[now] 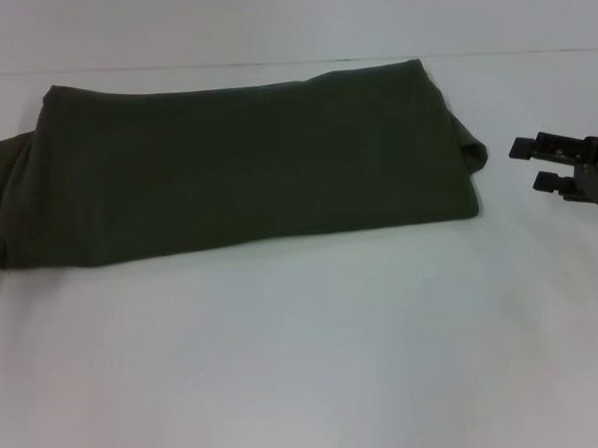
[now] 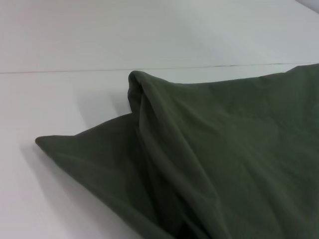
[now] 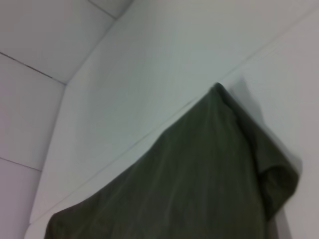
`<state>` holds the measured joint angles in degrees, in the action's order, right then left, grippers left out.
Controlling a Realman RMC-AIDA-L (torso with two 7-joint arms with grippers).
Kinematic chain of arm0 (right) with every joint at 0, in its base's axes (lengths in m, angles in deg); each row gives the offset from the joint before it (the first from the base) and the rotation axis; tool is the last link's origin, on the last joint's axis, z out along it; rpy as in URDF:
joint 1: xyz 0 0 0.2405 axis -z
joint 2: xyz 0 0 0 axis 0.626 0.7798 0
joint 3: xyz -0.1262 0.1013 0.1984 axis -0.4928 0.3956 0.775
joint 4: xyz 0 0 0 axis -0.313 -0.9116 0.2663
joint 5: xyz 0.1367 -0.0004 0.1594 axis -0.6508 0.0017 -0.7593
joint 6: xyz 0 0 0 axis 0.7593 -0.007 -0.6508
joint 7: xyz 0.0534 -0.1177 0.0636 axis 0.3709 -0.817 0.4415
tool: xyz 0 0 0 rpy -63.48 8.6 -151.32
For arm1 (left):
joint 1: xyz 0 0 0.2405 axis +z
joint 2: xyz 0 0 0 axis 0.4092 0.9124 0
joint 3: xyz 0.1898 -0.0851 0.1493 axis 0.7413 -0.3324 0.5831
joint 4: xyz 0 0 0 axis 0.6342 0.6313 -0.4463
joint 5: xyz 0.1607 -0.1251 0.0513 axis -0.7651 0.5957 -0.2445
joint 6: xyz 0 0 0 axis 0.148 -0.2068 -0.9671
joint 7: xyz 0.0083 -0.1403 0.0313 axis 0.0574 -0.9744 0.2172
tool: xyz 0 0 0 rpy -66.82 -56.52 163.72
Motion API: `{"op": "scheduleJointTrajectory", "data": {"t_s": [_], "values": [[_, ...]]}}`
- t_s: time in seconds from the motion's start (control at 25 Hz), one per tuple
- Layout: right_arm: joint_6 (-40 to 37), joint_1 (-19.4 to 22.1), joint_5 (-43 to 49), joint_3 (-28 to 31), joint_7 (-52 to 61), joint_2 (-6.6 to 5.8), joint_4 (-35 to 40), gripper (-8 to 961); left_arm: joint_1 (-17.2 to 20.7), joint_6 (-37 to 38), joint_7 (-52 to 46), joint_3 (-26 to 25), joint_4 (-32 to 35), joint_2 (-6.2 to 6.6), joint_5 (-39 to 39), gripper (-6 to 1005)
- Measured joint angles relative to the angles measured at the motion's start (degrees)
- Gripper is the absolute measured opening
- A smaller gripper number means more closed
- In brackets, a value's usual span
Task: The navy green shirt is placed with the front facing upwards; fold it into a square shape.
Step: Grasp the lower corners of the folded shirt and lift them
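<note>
Head view: my right gripper (image 1: 528, 164) is open and empty — just right of the navy green shirt (image 1: 252, 172), not touching.

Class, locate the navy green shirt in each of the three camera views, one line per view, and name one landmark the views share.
Head view: the navy green shirt lies as a long folded band across the white table.
Left wrist view: it fills the lower right.
Right wrist view: it fills the lower middle.
Shared landmark: the table's far edge line, behind the shirt.

The navy green shirt (image 1: 252, 167) is matt, soft cloth on a smooth white table (image 1: 303, 363).
</note>
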<state>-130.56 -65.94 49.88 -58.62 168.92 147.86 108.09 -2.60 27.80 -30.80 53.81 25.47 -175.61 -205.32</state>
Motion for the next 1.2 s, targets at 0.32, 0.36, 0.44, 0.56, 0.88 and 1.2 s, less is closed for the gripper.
{"op": "scheduleJointTrajectory", "data": {"t_s": [0.32, 0.36, 0.44, 0.56, 0.88, 1.2], "values": [[5.0, -0.92, 1.67, -0.37, -1.22, 2.27, -1.76, 881, -0.17, 0.0, 0.0, 0.0, 0.4, 0.1, 0.08, 50], [5.51, -1.05, 1.77, -0.37, -1.33, 2.58, -1.78, 881, -0.17, 0.0, 0.0, 0.0, 0.43, 0.12, 0.1, 50], [6.62, -1.33, 2.01, -0.39, -1.42, 3.17, -1.83, 882, -0.18, -0.01, 0.0, 0.0, 0.47, 0.14, 0.16, 49], [8.38, -1.58, 2.09, -0.4, -1.6, 3.98, -1.85, 882, -0.29, -0.01, 0.0, 0.0, 0.55, 0.21, 0.24, 49], [13.12, -2.83, 2.12, -0.49, -2.63, 6.25, -2.19, 880, -0.32, -0.02, 0.0, -0.01, 0.56, 0.34, 0.25, 49], [15.33, -4.08, 2.15, -0.92, -3.47, 6.65, -3.89, 879, -0.49, -0.04, 0.05, 0.0, 0.54, 0.46, 0.25, 49]]}}
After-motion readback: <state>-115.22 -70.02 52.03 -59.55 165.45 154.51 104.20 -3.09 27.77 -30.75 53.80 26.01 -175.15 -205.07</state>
